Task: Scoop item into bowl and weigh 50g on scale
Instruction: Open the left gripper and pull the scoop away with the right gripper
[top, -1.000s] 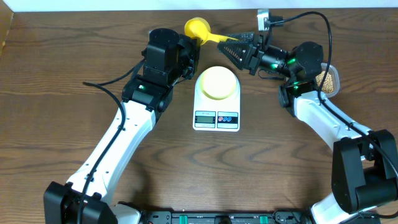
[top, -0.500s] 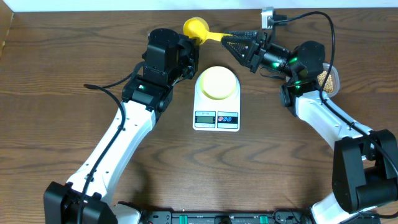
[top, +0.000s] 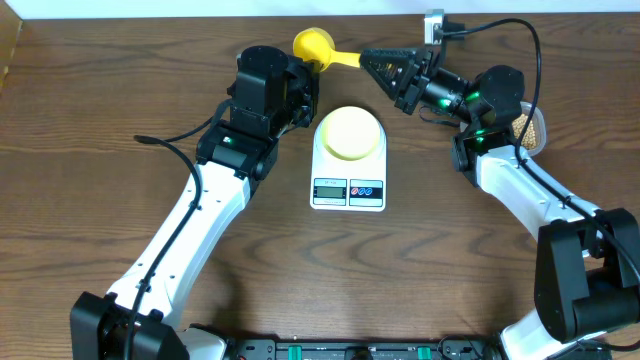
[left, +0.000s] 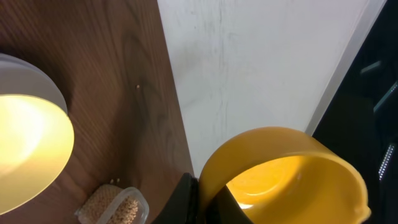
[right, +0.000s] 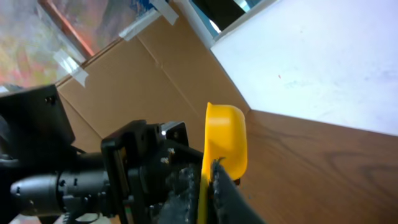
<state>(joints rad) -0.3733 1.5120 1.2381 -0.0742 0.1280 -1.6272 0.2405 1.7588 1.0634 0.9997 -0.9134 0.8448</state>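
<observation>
right gripper (top: 368, 58) clamped on scoop (top: 315, 45) handle; left gripper (left: 208, 200) pinching the cup's rim | left should release slowly, scoop level

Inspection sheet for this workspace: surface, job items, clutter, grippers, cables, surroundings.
Surface: wooden table, one pale speck near its far edge.
Job's things: pale yellow bowl on white scale, looks empty; display unreadable; beans in clear tub.
Clutter: nothing seen.
Grippers: left gripper shut on the yellow scoop at its cup, right gripper shut on its handle.
Cables: black cables trail from both arms.
Surroundings: white wall, cardboard beyond the table.
</observation>
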